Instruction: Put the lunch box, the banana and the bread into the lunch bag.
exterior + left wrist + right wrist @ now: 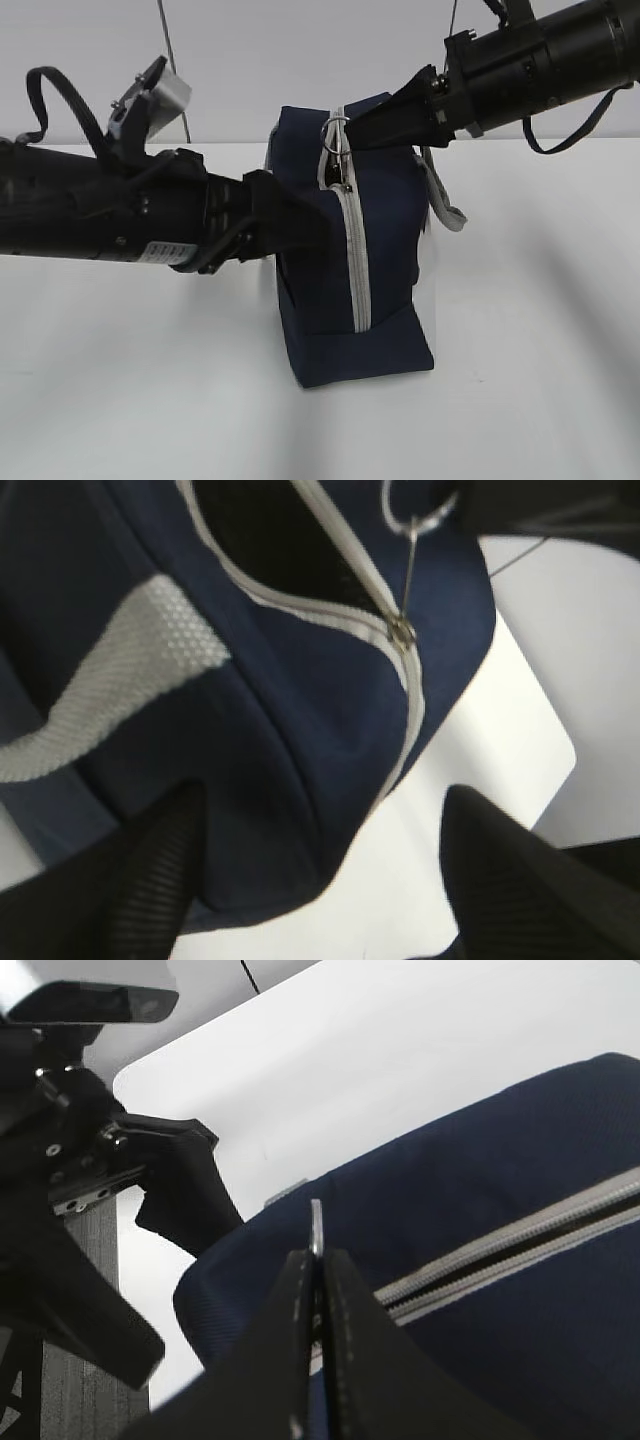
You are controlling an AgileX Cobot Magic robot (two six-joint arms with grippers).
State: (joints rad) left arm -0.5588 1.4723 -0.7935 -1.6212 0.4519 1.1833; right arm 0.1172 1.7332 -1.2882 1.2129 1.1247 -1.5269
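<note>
Right wrist view, lower centre of frame: my right gripper (pixel 318 1360) is clenched on the ring pull (pixel 316 1228) of the lunch bag (pixel 520 1290), and a skewed tug could slip that thin ring free.

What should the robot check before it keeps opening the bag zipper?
1. Right pincer pinching the ring pull: ok.
2. Left pincer bracing the lunch bag: not ok, its fingers are spread around the bag's end, not yet clamped.
3. Zipper opened: not ok, only a short gap shows near the slider.
4. Bag standing on the table: ok.
5. Lunch box, banana and bread ready nearby: cannot tell, none in view.
</note>
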